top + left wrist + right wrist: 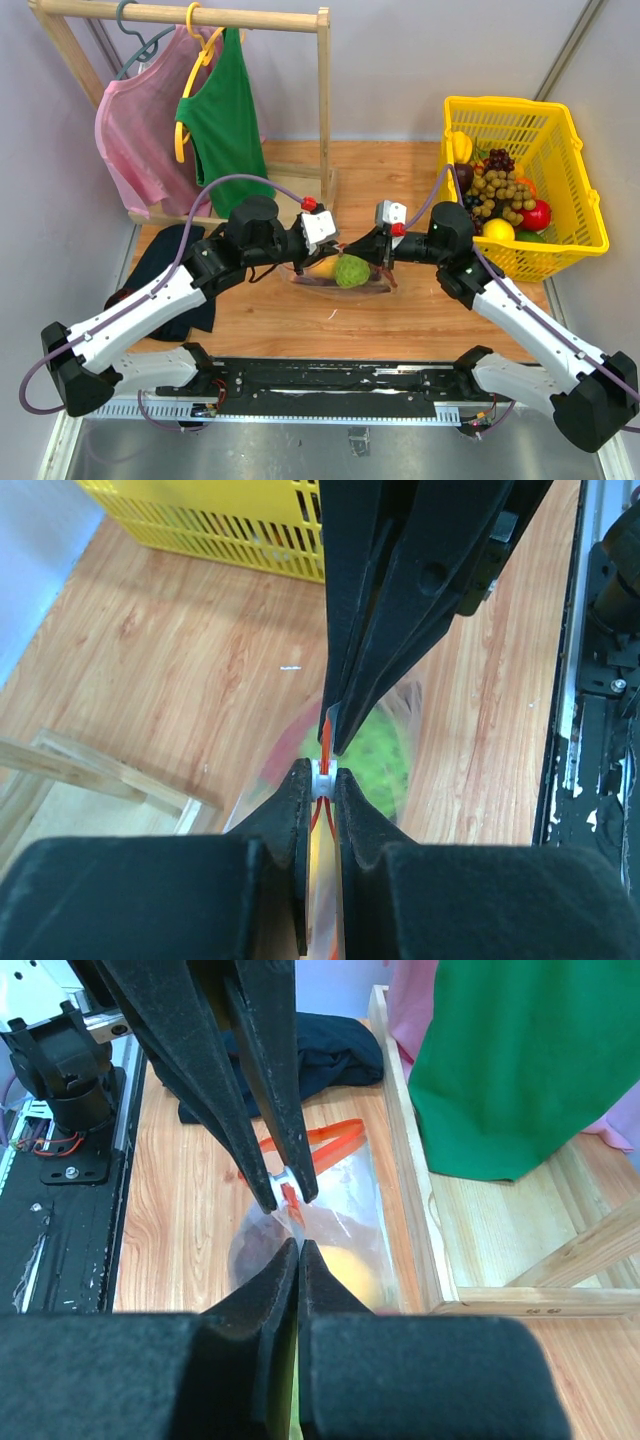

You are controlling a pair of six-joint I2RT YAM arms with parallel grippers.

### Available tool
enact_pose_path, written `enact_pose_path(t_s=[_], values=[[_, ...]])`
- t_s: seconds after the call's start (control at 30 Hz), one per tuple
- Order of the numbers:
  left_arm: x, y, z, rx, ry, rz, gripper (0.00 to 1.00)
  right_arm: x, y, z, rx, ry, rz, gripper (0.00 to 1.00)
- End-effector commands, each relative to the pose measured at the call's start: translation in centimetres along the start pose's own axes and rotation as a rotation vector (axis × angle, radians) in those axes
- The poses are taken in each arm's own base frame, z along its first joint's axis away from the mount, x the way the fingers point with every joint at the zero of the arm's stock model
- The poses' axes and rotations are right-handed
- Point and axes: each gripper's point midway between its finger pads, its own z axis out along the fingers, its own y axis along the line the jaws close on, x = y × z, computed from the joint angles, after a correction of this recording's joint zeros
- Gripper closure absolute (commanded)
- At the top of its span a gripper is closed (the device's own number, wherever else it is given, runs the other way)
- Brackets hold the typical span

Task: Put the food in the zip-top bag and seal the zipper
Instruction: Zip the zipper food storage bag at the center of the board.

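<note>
The zip-top bag (335,280) hangs between both grippers. A green bumpy ball (352,270) and an orange-yellow fruit (322,268) show inside it. My left gripper (334,252) is shut on the white slider (322,778) of the orange-red zipper (327,742). My right gripper (368,250) is shut on the bag's edge (299,1230), tip to tip with the left one. In the right wrist view the zipper strip (322,1140) loops behind the left gripper (285,1188). A yellow fruit (355,1272) and a dark purple one (252,1252) show through the plastic.
A yellow basket (570,190) at the right holds more toy fruit, among them a tan ball cluster (500,190). A wooden clothes rack (322,110) with a pink (135,130) and a green shirt (225,120) stands behind. A dark cloth (165,265) lies at the left.
</note>
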Motion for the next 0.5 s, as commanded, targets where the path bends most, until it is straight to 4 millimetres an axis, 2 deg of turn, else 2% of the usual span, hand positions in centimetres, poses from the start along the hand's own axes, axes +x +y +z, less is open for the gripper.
enact_pose_path(t_s=[0.0,0.03,0.13,0.3,0.47], values=[[0.0,-0.1,-0.6,0.006,0.017,0.026,1.0,-2.1,0.3,-0.5,-0.031,-0.059,-0.048,0.9],[-0.3,-0.2,-0.5,0.015,0.011,0.033,1.0,-2.1,0.5,-0.5,-0.047,-0.062,-0.052,0.83],[-0.6,-0.3,-0.1,0.033,0.008,0.044,1.0,-2.8,1.1,-0.8,-0.066,-0.081,-0.077,0.73],[-0.6,-0.5,0.2,0.051,0.003,0.05,1.0,-3.6,1.4,-1.2,-0.063,-0.1,-0.097,0.7],[-1.3,-0.9,0.2,0.075,-0.024,0.054,1.0,-3.3,0.9,-0.6,-0.061,-0.098,-0.066,0.73]])
